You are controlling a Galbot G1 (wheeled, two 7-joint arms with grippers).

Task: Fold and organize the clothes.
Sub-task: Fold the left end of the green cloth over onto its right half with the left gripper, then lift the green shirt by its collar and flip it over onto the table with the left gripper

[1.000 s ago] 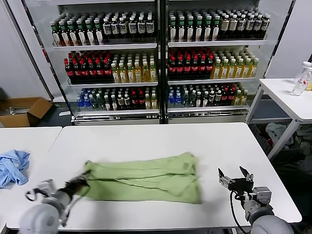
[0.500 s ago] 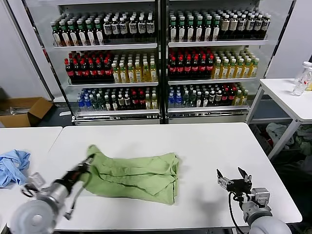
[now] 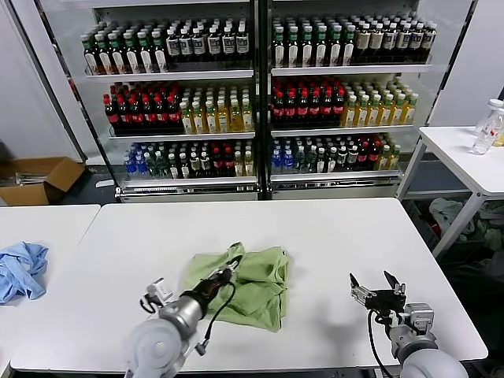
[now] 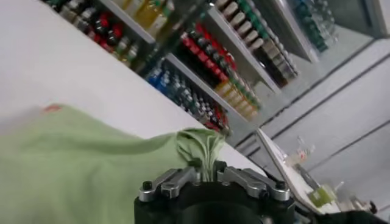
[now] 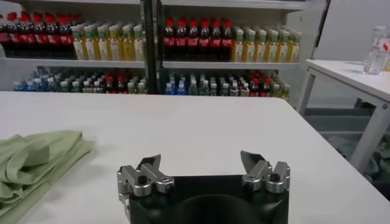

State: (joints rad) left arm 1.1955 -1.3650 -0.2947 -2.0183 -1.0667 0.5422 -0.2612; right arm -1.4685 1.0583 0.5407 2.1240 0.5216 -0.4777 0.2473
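The light green T-shirt (image 3: pixel 250 282) lay bunched on the white worktop (image 3: pixel 331 236), a little left of its middle and toward the near edge. Its long axis ran roughly side to side, with the folded layers stacked at its right end, the end toward the right arm. The left pincer (image 3: pixel 229 272) was over the shirt's middle, pressed together on a gathered fold of the fabric (image 4: pixel 201 149), which stood up between its tips. The right pincer (image 3: pixel 377 292) waited above the bare worktop near the near right corner, well apart from the shirt, its fingers (image 5: pixel 148 165) spread with nothing between them. A crumpled light blue cloth (image 3: pixel 20 269) rested on a second white worktop to the left. Behind stood glass-doored coolers (image 3: pixel 260 94) full of bottled drinks, a cardboard box (image 3: pixel 39 179) on the floor at left, and a small white side table (image 3: pixel 465 161) with bottles at right.
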